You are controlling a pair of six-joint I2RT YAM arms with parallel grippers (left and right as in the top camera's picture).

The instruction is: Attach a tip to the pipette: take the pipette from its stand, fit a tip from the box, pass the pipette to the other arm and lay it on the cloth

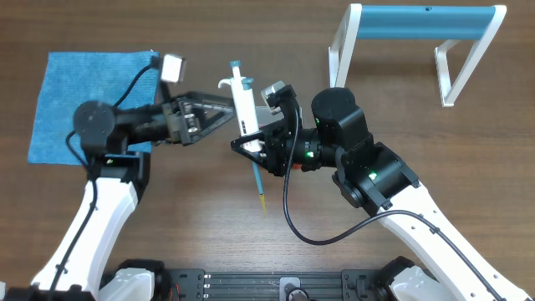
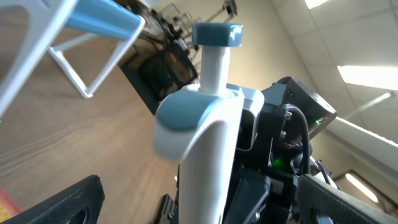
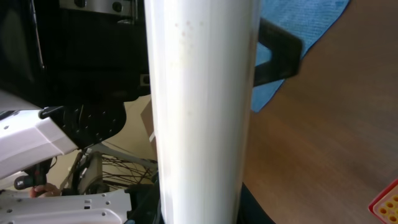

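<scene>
Right gripper (image 1: 251,144) clamped on the pipette (image 1: 245,104) above mid-table, tip (image 1: 262,201) fitted, left gripper (image 1: 227,113) wide open just beside its upper body: seems the handover step, next calls for closing left, then releasing right.

Both arms are white-shelled along their lower links and black at the joints. The left arm (image 1: 96,205) carries a small white wrist camera (image 1: 172,67) on a thin black cable (image 1: 134,82). The right arm (image 1: 435,230) shows green lights (image 1: 311,154) and a long looping black lead (image 1: 288,213). The left gripper (image 1: 227,111) and right gripper (image 1: 249,144) have black triangular frames.
</scene>
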